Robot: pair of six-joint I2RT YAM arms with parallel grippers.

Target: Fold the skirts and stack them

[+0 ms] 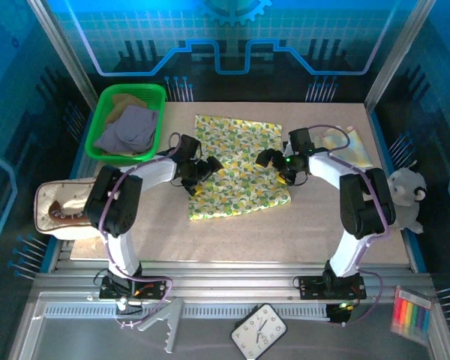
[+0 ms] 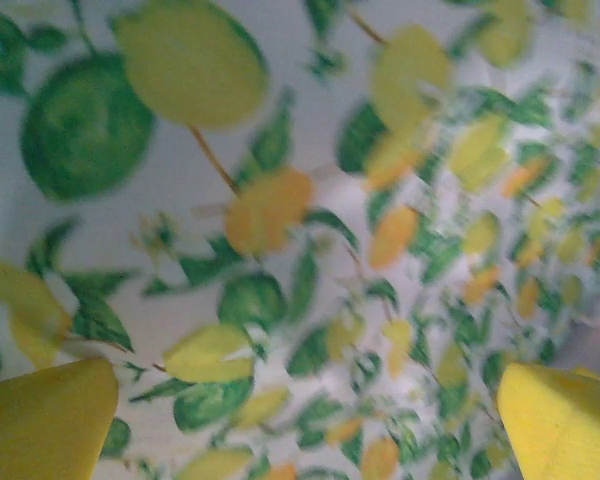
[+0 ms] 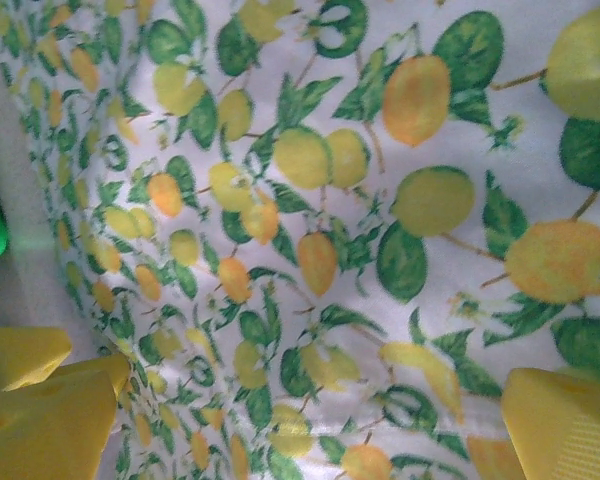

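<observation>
A pale skirt [image 1: 240, 166] printed with lemons and green leaves lies spread flat in the middle of the table. My left gripper [image 1: 200, 174] hovers over its left part with the jaws open, and its yellow fingertips [image 2: 40, 420] stand wide apart above the printed cloth [image 2: 280, 250]. Over the skirt's right part my right gripper [image 1: 277, 163] is also open, nothing between its fingers [image 3: 565, 425], with the print [image 3: 320, 230] close below. A lavender skirt [image 1: 131, 127] and an olive-tan one [image 1: 129, 100] lie crumpled in the green basket [image 1: 105, 105].
The basket stands at the back left. A beige pouch [image 1: 60, 206] lies off the table's left edge, and a white plush toy [image 1: 405, 196] sits at the right. A pale yellowish cloth [image 1: 345, 141] lies behind the right arm. A clock [image 1: 259, 328] and markers [image 1: 412, 313] lie by the bases.
</observation>
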